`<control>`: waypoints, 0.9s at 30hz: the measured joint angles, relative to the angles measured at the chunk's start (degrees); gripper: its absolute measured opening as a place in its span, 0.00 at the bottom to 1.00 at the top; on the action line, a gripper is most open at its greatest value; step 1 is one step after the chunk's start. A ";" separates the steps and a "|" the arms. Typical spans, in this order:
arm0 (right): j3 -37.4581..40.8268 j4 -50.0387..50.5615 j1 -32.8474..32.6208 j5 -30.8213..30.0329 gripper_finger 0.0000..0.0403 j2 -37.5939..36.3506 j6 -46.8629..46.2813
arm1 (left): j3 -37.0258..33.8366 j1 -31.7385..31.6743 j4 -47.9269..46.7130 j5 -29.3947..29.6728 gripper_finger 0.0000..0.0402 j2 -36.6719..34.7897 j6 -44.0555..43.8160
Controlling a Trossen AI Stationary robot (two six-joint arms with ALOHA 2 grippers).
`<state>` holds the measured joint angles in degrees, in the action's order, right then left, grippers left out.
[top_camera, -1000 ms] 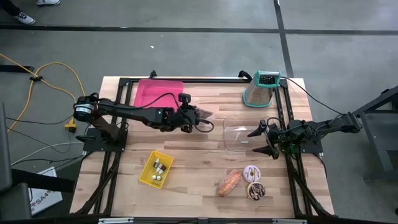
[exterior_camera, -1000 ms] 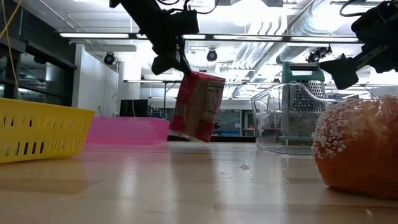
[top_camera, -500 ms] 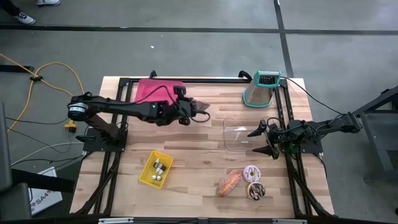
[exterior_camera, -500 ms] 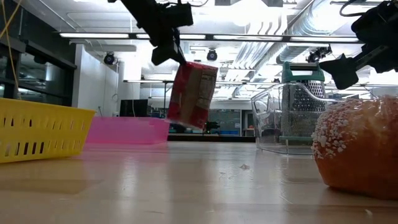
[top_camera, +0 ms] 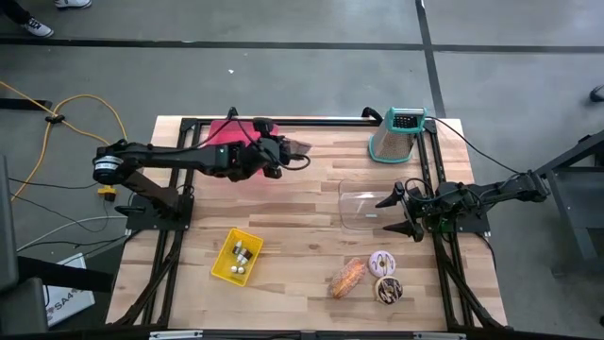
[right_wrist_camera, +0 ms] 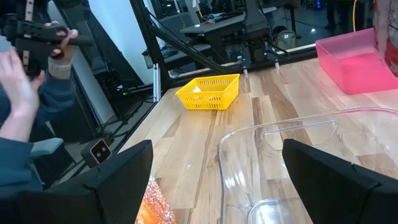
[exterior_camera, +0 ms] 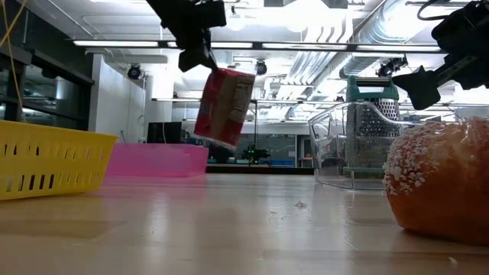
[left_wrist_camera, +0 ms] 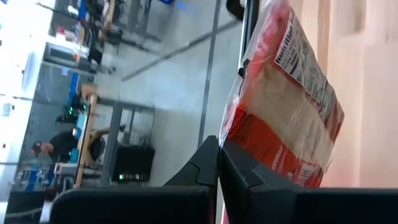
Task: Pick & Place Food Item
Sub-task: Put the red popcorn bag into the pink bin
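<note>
A red food packet [exterior_camera: 224, 107] with a printed label hangs in the air under my left gripper [exterior_camera: 200, 57], which is shut on it. From above, the gripper [top_camera: 286, 151] and packet [top_camera: 299, 148] are at the right edge of the pink tray [top_camera: 222, 132], near the table's far side. My right gripper [top_camera: 398, 212] waits open at the table's right, next to a clear plastic container [top_camera: 361, 203], with nothing between its fingers [right_wrist_camera: 118, 180]. My left gripper pinches the packet's upper edge [left_wrist_camera: 233, 142] between its two shut fingers [left_wrist_camera: 205, 163]. The fingers slant down from the table's left. The packet hangs below them, tilted and lifted clear of the table.
A yellow basket [top_camera: 236, 257] with small items sits near the front left. A pastry [top_camera: 347, 277] and two donuts [top_camera: 382, 263] lie at the front right. A metal grater [top_camera: 396, 134] stands at the far right. A person's hand [right_wrist_camera: 18, 81] shows beyond the table.
My left gripper has risen and gone toward the table's far edge and a little left, toward the pink tray. The packet went with it, still hanging tilted and now higher above the table.
</note>
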<state>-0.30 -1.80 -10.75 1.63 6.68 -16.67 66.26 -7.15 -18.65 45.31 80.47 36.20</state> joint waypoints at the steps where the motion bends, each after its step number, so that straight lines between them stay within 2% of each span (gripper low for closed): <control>1: 0.00 0.00 0.00 0.01 0.86 0.01 -0.01 | 0.00 -0.47 -1.10 0.18 0.00 -0.01 -0.57; 6: 0.01 0.00 0.01 0.00 0.86 0.00 -0.02 | -0.02 -2.84 -5.35 0.76 0.00 -1.06 -3.41; 15: -0.01 0.00 0.00 0.00 0.86 0.00 -0.01 | -0.02 -5.97 -9.90 0.77 0.00 -6.40 -3.47; 22: 0.00 0.00 -0.01 0.01 0.86 0.00 0.00 | -0.02 -9.45 -19.71 0.48 0.00 -8.41 -8.43; 27: 0.00 0.00 0.01 -0.01 0.86 0.02 0.00 | -0.02 -12.12 -25.42 -2.03 0.00 -8.43 -12.22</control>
<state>-0.30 -1.80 -10.74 1.62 6.70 -16.67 66.24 -19.27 -44.07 43.28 72.05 23.98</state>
